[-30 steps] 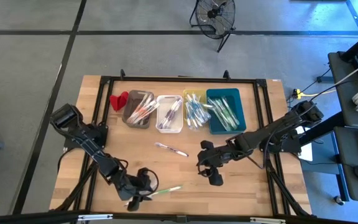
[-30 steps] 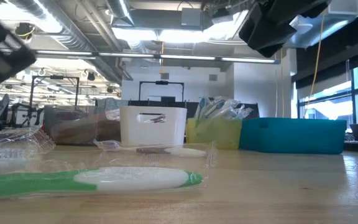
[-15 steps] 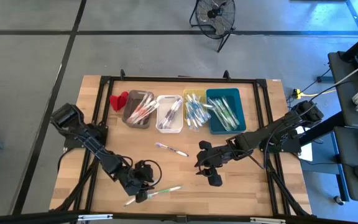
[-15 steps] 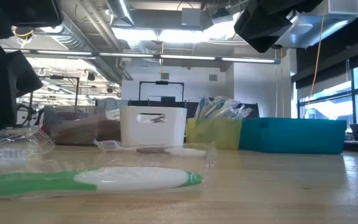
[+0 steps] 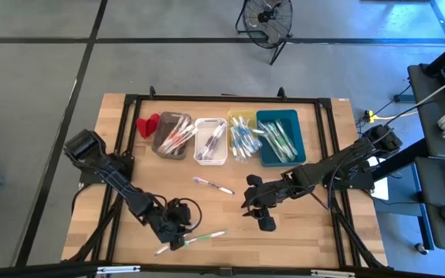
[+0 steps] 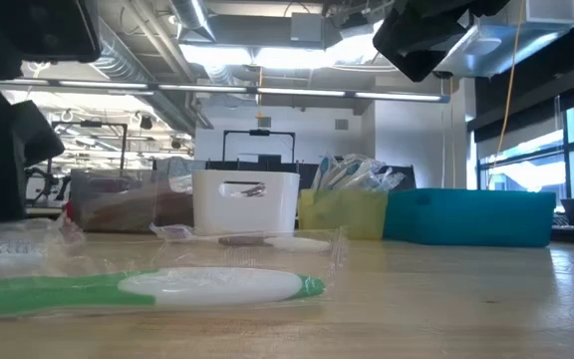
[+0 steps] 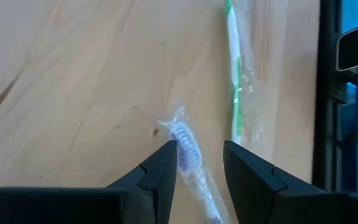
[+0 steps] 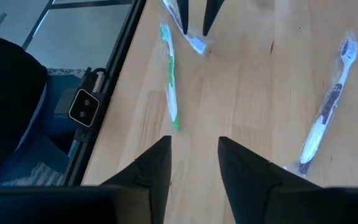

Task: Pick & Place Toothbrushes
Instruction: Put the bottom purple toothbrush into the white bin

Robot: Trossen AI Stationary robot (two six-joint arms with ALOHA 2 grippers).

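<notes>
As seen from beside the table, largest item first:

Table (image 5: 315,232): wooden top, both arms reaching over its near half.

Bins: grey bin (image 5: 171,135), white bin (image 5: 211,141), yellow bin (image 5: 242,136) and teal bin (image 5: 280,137) stand in a row at the far side, each already holding toothbrushes.

Right gripper (image 5: 263,217): hovers near mid-table over bare wood, fingers (image 8: 156,169) apart with nothing between them.

Left gripper (image 5: 178,239): low at the near edge, fingers (image 7: 164,167) narrowly parted and straddling the bristle end of a wrapped white toothbrush (image 7: 189,163); no firm clamp is visible.

Loose toothbrushes: a green toothbrush (image 5: 207,235) lies just beside the white one; a purple-handled toothbrush (image 5: 213,186) lies mid-table, well apart.

Risk: the pinch may catch only the crinkled wrapper near the head, so the brush could slip or swing on lifting; the neighbouring green brush could be nudged as the fingers close.
</notes>
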